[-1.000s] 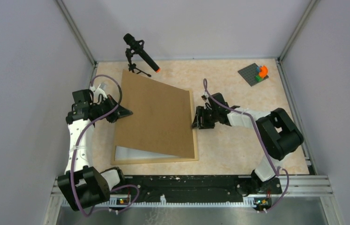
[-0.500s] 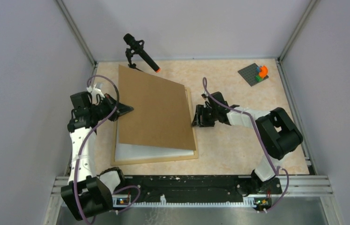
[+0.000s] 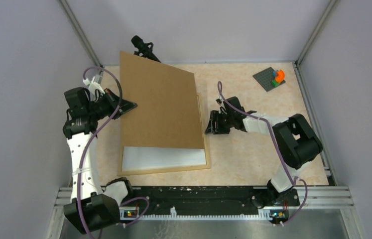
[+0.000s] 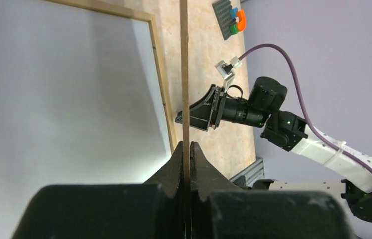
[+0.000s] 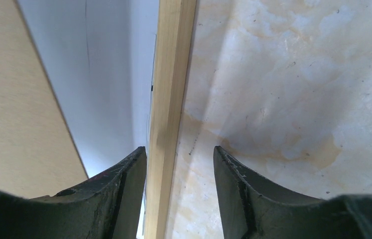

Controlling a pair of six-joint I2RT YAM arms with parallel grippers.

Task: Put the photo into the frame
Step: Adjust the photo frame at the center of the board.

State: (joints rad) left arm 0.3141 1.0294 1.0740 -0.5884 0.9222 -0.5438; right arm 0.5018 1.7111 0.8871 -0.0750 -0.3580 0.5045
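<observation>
While left gripper (image 4: 186, 147) clamps tilted backing board (image 3: 159, 104) edge, right gripper (image 5: 180, 154) gapes astride frame (image 5: 174, 74) edge

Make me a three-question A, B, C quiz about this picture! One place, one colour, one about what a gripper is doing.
1. Where are the toy blocks? A) on the left arm B) far right corner of the table C) in a gripper
2. What colour is the tilted board? A) green B) blue C) brown
3. What is the left gripper doing? A) pinching the board's edge B) hanging open, empty C) holding a cup
Answers: 1 B, they sit by the far right wall. 2 C, plain brown. 3 A, it is shut on the edge.
</observation>
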